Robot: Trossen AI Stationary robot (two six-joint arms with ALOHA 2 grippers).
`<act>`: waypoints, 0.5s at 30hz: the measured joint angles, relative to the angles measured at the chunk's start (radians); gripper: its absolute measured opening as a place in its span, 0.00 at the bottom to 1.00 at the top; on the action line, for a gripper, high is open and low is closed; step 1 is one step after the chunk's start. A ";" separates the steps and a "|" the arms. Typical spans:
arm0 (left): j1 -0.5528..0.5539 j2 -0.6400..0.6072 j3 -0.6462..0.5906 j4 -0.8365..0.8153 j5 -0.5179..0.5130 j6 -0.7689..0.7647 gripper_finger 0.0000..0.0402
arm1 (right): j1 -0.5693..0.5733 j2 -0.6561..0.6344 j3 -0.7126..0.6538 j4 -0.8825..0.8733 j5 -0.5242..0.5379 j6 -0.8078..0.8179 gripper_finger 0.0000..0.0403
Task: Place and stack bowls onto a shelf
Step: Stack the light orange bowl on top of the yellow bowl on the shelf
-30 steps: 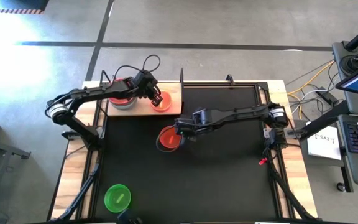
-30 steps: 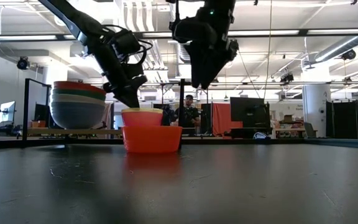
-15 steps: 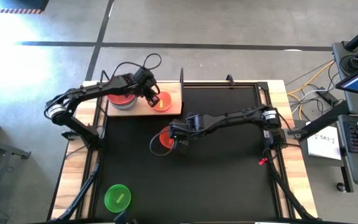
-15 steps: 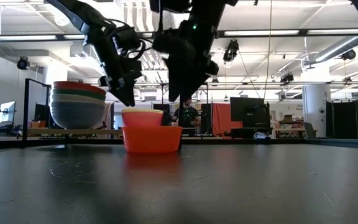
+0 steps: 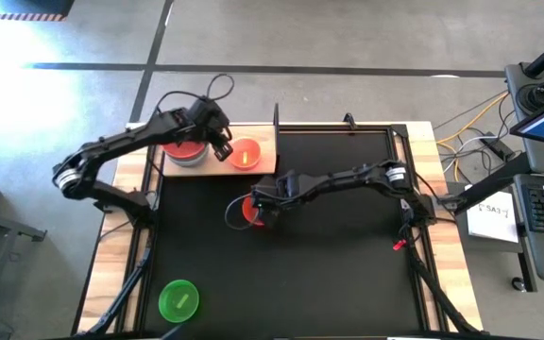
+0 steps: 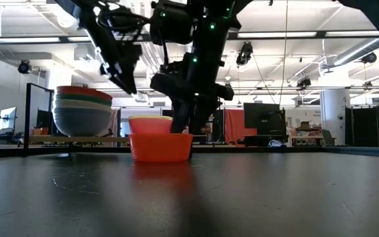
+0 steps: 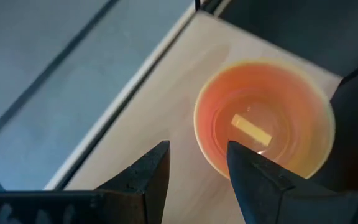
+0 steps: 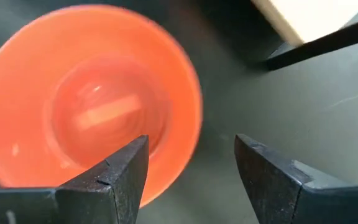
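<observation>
The shelf [image 5: 217, 162] lies at the far left corner of the black mat [image 5: 348, 264], one black upright [image 5: 276, 115] standing at its right end. On its left part sits a stack of bowls [image 5: 184, 151] topped by a red one; in the low view the stack [image 6: 83, 109] rises well above the board. Just right of it on the shelf stands a small pink bowl [image 5: 245, 154], with bare wood showing around it on all sides. The right half of the mat is open, as is most of its near part.

The orange bowl [image 5: 250, 210] rests upright on the mat, just in front of the shelf's right end and apart from it. A green bowl [image 5: 178, 299] lies alone near the counter's front left corner, well apart from everything else.

The right gripper [image 5: 270, 201] hangs low over the orange bowl. Its fingers [image 8: 114, 180] are spread apart; in the right wrist view the bowl's rim [image 8: 194, 106] passes between them, one finger over the bowl's inside, the other over bare mat. No contact with the rim can be confirmed.

The left gripper [image 5: 217, 142] hovers above the shelf, between the stack and the pink bowl. Its fingers [image 7: 148, 177] are parted and hold nothing; the pink bowl [image 7: 265, 121] lies ahead of them and to one side.
</observation>
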 joint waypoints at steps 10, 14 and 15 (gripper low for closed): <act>0.000 -0.216 0.000 -0.014 0.002 0.003 0.36 | -0.017 0.052 0.000 0.002 0.008 0.022 0.56; -0.001 -0.300 0.000 -0.018 0.002 0.000 0.36 | -0.020 0.066 0.000 0.005 0.014 -0.007 0.54; -0.001 -0.317 0.000 -0.020 0.002 -0.003 0.36 | -0.021 0.066 0.000 0.007 0.014 -0.022 0.53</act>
